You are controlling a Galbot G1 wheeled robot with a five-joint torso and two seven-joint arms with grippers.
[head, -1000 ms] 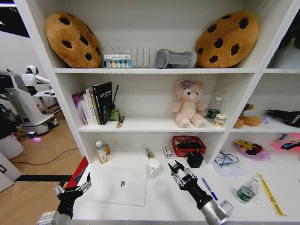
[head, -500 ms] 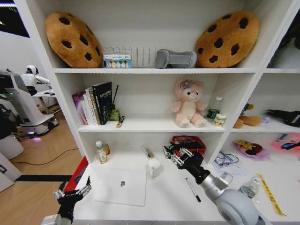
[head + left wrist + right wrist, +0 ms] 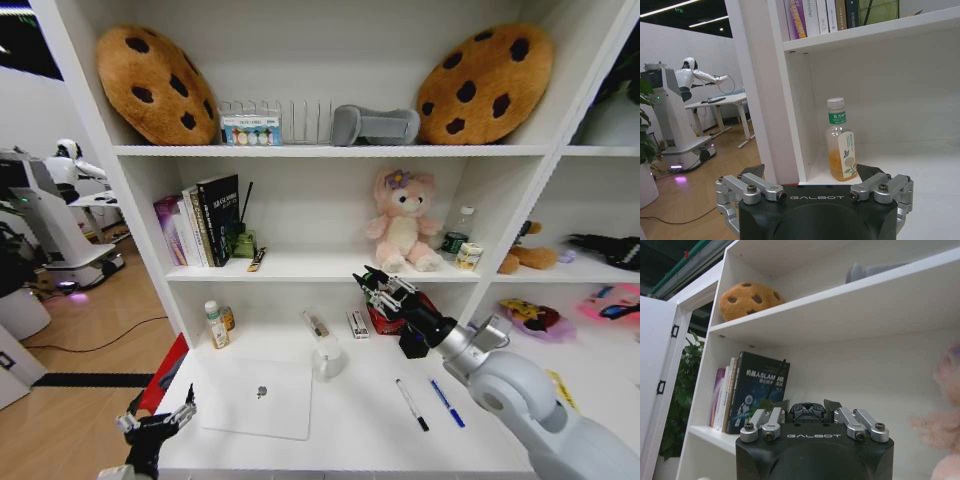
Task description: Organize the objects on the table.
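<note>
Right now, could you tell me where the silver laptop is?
In the head view, the silver laptop lies closed on the table, left of centre, between the left gripper and the black pen.

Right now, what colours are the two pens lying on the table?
One black pen, one blue pen; head view shows them best.

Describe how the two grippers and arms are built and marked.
Both the left gripper and right gripper have a black body lettered GALBOT in white, with silver metal finger linkages fixed by dark bolts. The right arm has light grey rounded shells and a silver wrist section.
</note>
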